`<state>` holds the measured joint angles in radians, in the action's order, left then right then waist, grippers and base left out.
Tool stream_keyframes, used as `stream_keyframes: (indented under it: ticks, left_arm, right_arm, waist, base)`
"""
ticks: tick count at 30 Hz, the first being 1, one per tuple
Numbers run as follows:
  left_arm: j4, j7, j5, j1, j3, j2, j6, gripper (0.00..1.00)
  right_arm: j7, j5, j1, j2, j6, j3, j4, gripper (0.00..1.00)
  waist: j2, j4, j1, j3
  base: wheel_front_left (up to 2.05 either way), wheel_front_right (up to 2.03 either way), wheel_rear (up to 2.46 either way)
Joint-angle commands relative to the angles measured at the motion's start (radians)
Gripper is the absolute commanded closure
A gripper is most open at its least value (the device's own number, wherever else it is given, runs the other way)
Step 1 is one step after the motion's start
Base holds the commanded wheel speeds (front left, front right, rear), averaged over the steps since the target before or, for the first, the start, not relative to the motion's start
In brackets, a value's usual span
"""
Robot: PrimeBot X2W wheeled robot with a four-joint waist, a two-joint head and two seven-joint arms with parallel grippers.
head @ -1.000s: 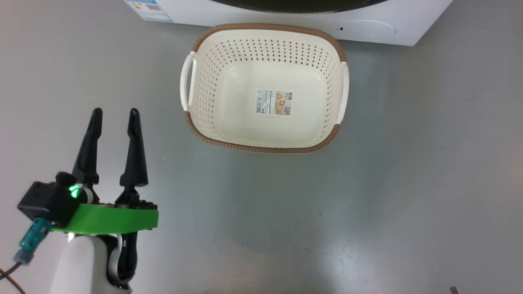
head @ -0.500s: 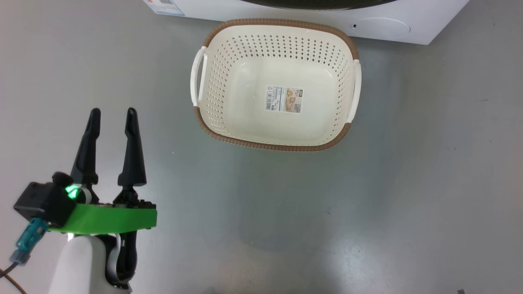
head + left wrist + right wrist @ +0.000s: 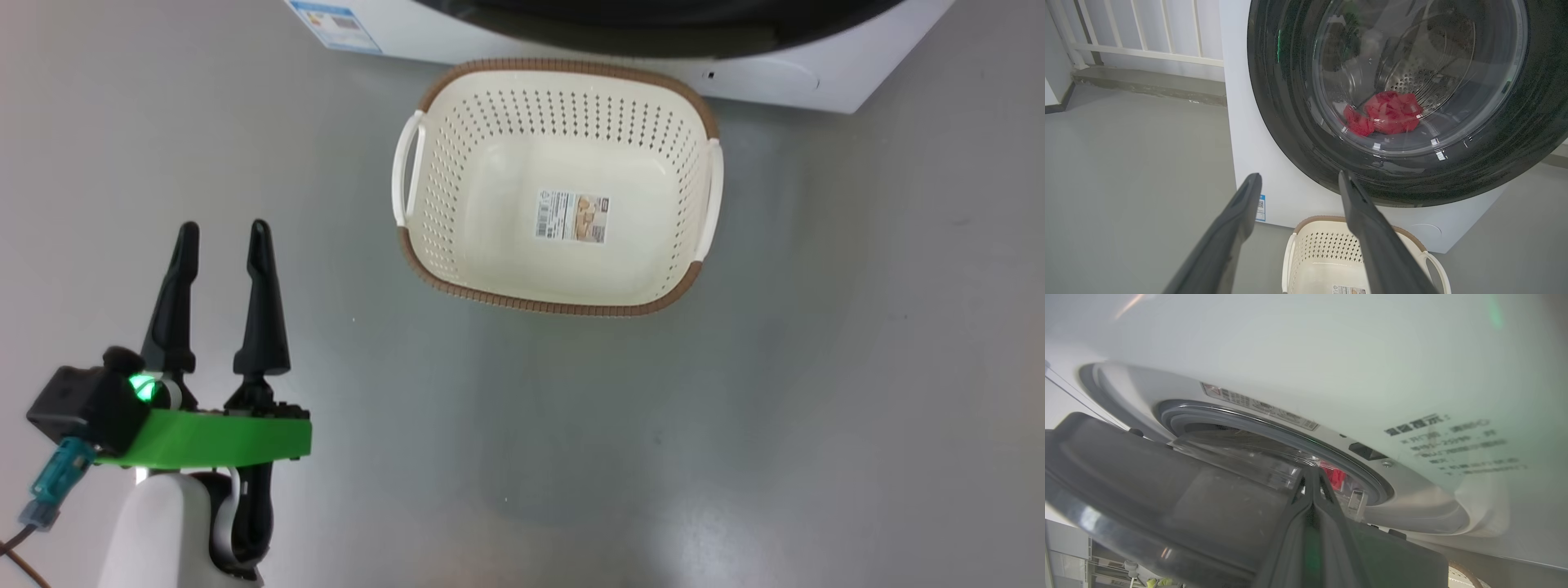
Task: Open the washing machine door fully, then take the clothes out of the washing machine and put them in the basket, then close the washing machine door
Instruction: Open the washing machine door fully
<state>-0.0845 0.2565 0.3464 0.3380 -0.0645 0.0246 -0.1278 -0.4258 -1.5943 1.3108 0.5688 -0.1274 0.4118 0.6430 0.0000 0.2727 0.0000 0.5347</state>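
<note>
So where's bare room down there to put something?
Grey floor right of the basket, also between it and the left claw. The basket holds just a label. Crowded: the basket's far rim, tight by the washing machine.

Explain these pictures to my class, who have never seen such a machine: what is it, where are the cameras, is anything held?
It is a wheeled robot with two arms, each ending in a two-fingered tool. The head camera looks down at the grey floor, where a cream perforated plastic basket with a brown rim stands empty; the open left tool holds nothing. The left wrist camera faces the white washing machine, its round glossy black door and bright red clothes seen through it. The right wrist camera shows the shut right tool at the edge of that door, which stands ajar.
</note>
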Motion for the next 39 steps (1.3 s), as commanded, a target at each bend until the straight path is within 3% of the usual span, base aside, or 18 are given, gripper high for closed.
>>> stream_keyframes:
  ticks: [1,20,39]
  left_arm:
    - [0.018,0.005,0.001,-0.012,0.037,0.026,-0.003,0.0]
    - [-0.02,0.005,-0.049,-0.112,0.05,0.026,-0.003,0.0]
    - [-0.049,0.005,-0.056,-0.184,0.044,0.045,-0.003,0.0]
  right_arm:
    - [-0.015,0.0,-0.031,-0.034,-0.003,0.015,-0.041,1.0]
    - [-0.034,-0.06,-0.383,-0.053,-0.003,0.001,-0.22,1.0]
    - [-0.064,-0.077,-0.664,-0.084,-0.003,-0.041,-0.369,1.0]
  waist:
    - [0.0,-0.003,0.0,-0.018]
    - [0.0,-0.005,0.0,-0.224]
    - [0.0,0.065,0.0,-0.354]
  base:
    - [0.0,0.0,0.0]
    - [0.0,0.0,0.0]
    - [0.0,0.0,0.0]
